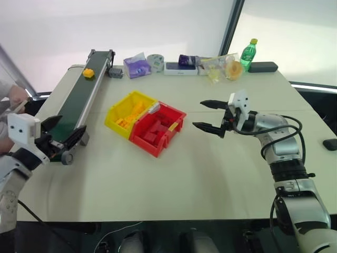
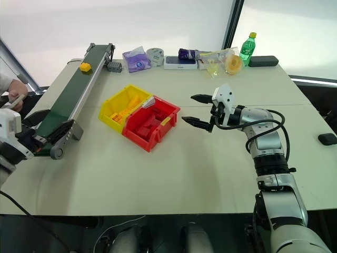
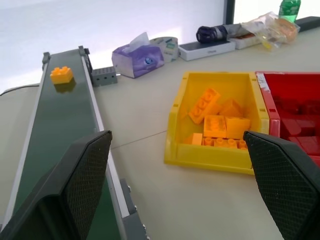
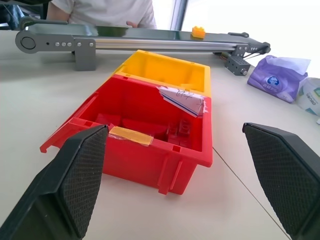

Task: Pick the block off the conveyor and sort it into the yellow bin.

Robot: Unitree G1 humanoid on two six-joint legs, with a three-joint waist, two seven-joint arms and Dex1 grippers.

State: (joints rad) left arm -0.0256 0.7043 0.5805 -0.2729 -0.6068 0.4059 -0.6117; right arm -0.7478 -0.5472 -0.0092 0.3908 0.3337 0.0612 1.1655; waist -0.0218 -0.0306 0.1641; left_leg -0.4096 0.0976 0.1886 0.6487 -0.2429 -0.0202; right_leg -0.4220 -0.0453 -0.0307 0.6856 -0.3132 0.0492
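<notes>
While the block (image 1: 88, 73) rides the conveyor (image 1: 73, 108), both claws, left (image 1: 66, 138) and right (image 1: 209, 115), hover level, released.

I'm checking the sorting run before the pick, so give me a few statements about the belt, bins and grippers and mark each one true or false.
1. The block sits on the conveyor near its far end. True.
2. The left gripper holds the block. False: it is open and empty, at the conveyor's near end.
3. The yellow bin already holds yellow bricks. True.
4. The right gripper is shut. False: it is open, beside the red bin.
5. The two bins stand apart. False: they are joined side by side.
</notes>
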